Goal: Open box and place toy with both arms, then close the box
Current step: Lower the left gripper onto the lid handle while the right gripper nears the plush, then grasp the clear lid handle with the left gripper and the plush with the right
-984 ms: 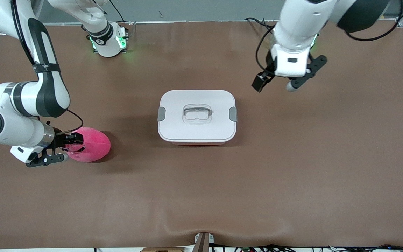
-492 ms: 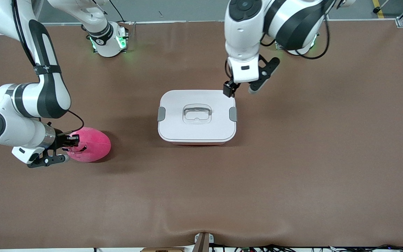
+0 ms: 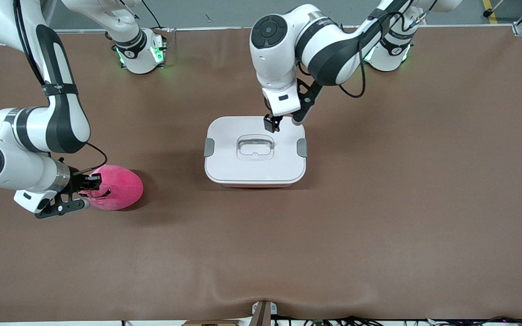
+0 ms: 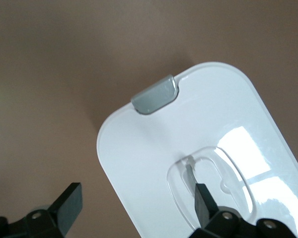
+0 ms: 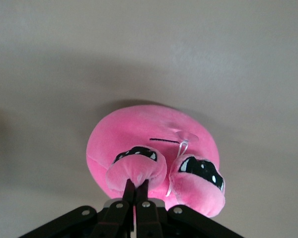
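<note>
The hot-pink plush toy (image 3: 118, 187), near the table's right-arm edge, is pinched by the closed right gripper (image 3: 89, 183). The open left gripper (image 3: 283, 122) is hung over the still-clipped pale pink plastic box (image 3: 255, 151); a lift could be blocked.

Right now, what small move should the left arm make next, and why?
Probably the left gripper should move a little toward the clear handle and lower: its open fingers hang over the closed box, not yet around the handle. The right gripper already pinches the toy on the table, so the lid must come off first.
</note>
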Robot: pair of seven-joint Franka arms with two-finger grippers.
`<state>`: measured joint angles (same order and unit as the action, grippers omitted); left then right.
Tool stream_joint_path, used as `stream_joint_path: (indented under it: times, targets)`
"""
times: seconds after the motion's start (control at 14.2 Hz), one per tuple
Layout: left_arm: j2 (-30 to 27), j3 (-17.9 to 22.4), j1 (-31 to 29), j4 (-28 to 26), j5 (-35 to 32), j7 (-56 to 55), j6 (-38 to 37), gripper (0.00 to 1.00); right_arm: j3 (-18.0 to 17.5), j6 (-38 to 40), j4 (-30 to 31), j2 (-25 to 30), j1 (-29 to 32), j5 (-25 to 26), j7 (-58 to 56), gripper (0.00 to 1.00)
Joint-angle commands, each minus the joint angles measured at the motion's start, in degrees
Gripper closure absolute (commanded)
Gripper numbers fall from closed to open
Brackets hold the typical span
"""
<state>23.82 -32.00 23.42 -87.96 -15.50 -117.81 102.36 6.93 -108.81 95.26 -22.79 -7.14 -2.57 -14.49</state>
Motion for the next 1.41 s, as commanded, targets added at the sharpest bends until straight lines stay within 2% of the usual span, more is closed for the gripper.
stream_joint_path:
  times: [0.0,0.28,0.49,0.77,1.34]
  targets:
    - [1.8,0.3,1.9,1.9,-1.8,-7.9,2.3,0.0,-0.1,4.7,-2.0,1.2,-0.3,-0.9,-1.1,1.0]
    - [4.3,0.2,3.9,1.9,-5.8,-18.7,5.8,0.0,-0.2,6.3,-3.3,2.4,-0.9,-0.7,-1.5,1.0]
    - [5.4,0.3,5.2,1.9,-7.2,-24.9,8.5,0.0,-0.2,11.2,-6.7,2.5,-1.9,-0.8,-1.8,1.0]
    - [7.1,0.3,6.0,1.9,-13.0,-37.4,13.3,0.0,-0.1,12.1,-8.2,2.5,-2.6,-0.6,-1.9,1.0]
    - [9.8,0.4,6.1,1.6,-16.9,-43.8,16.6,0.0,-0.1,18.0,-13.7,2.6,-2.3,-0.9,-9.0,1.0]
